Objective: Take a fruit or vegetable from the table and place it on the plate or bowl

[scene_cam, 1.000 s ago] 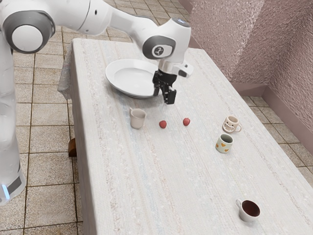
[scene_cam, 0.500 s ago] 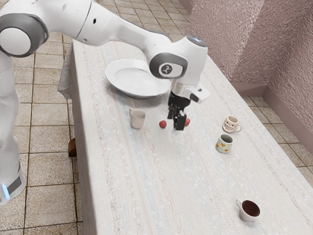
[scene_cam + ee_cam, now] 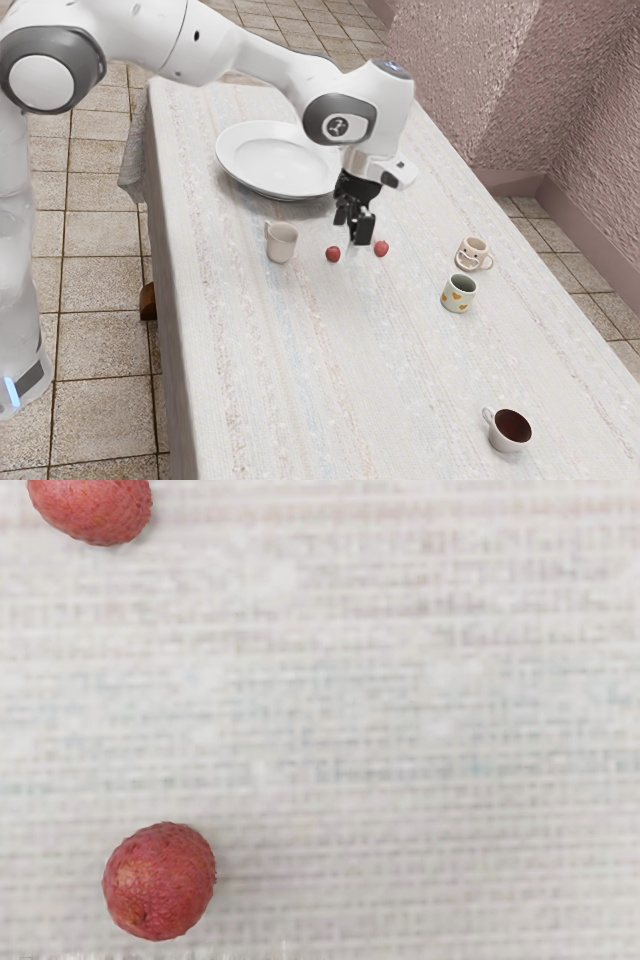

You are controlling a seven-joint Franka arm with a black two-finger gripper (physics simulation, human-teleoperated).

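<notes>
Roughly round, the red fruit looks bumpy-skinned.

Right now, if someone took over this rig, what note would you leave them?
Tool: holds nothing, hangs over the table between the two red fruits.
Fruits: both lie on the table, one near the beige cup, the other toward the exterior view's right.
Plate: bare, behind the tool.
Done: no fruit lifted or placed.
Left: grasp one fruit, lift it, set it on the plate.
</notes>
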